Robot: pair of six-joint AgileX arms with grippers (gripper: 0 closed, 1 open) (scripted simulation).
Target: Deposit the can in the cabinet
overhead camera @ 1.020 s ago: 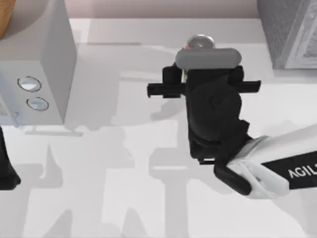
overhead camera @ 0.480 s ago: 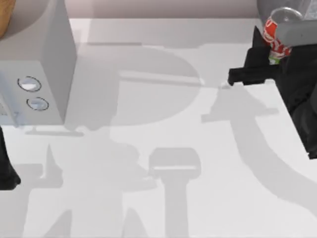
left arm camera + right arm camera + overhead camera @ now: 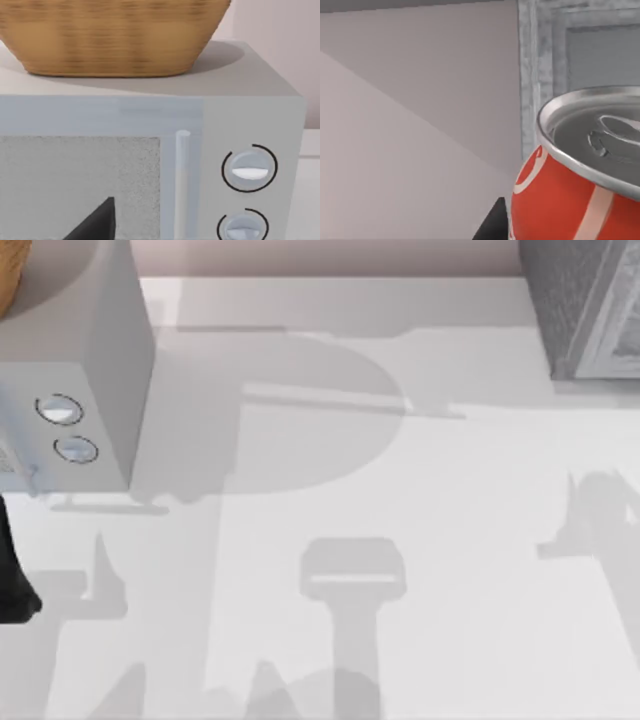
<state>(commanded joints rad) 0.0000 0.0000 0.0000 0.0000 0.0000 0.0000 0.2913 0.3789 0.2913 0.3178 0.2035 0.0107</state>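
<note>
The can (image 3: 570,195) looms close in the right wrist view, red with white script and a shiny silver top. A dark finger (image 3: 491,226) of my right gripper sits against its side, and the can is held up off the table. Right behind the can stands the cabinet's (image 3: 540,75) pale framed front panel. From above, the cabinet (image 3: 585,310) is the dark grey speckled box at the table's far right corner. My left arm (image 3: 12,585) is parked at the left edge.
A smooth pale grey box (image 3: 75,360) with two round dials (image 3: 60,410) stands at the far left, and a woven basket (image 3: 110,35) rests on top of it. Arm shadows fall across the white table (image 3: 330,490).
My right arm has carried the can from the table's far middle to the right, out of the top view, up to the cabinet's front. The left arm has not moved.
</note>
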